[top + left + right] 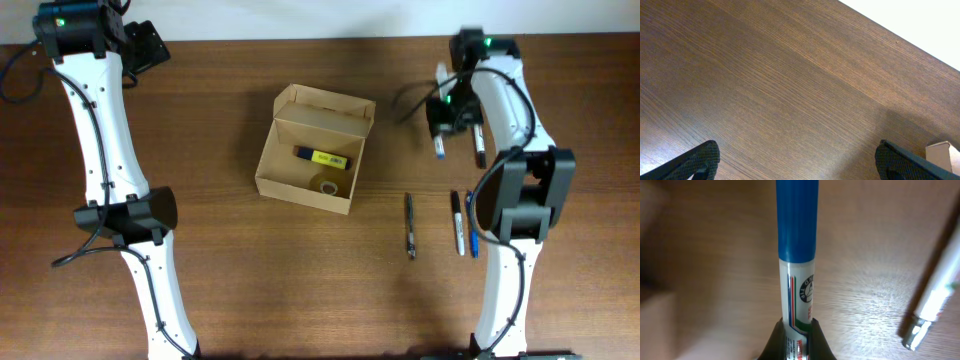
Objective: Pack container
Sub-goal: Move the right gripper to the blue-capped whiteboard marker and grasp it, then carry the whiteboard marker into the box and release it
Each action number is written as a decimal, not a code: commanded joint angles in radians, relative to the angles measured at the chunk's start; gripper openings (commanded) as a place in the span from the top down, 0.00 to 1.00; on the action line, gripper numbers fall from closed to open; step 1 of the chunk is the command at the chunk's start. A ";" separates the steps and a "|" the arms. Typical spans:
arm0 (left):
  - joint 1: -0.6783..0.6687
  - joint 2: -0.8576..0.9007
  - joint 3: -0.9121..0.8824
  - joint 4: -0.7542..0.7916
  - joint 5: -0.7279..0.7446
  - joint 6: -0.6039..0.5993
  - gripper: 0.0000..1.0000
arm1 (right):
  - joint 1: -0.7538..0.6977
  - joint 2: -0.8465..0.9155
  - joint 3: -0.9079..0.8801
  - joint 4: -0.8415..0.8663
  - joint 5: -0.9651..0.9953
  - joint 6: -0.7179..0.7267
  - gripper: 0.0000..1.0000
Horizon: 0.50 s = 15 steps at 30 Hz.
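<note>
Fingers (771, 347) of the right gripper (797, 335) pinch a blue-capped white plastic marker (797, 230), plain only up close; left gripper (797, 165) gapes wide.

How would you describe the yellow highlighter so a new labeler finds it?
Find the open cardboard box at the centre of the overhead view. Two things lie inside it; the yellow highlighter is the one toward the hinged lid. It is a yellow stick with a dark end, while its neighbour, the tape roll, is a pale ring.
</note>
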 commanded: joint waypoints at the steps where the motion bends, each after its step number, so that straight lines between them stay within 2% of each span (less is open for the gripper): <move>1: 0.006 -0.004 -0.001 -0.002 -0.008 0.012 0.00 | 0.098 -0.201 0.190 -0.016 -0.085 -0.048 0.96; 7: 0.006 -0.004 -0.001 -0.002 -0.008 0.011 0.00 | 0.300 -0.246 0.289 -0.019 -0.074 -0.289 0.96; 13: 0.006 -0.004 -0.001 -0.002 -0.008 0.012 0.00 | 0.462 -0.191 0.190 -0.035 -0.060 -0.593 0.96; 15: 0.006 -0.004 -0.001 -0.002 -0.008 0.012 0.00 | 0.484 -0.167 0.145 -0.014 -0.004 -0.620 0.96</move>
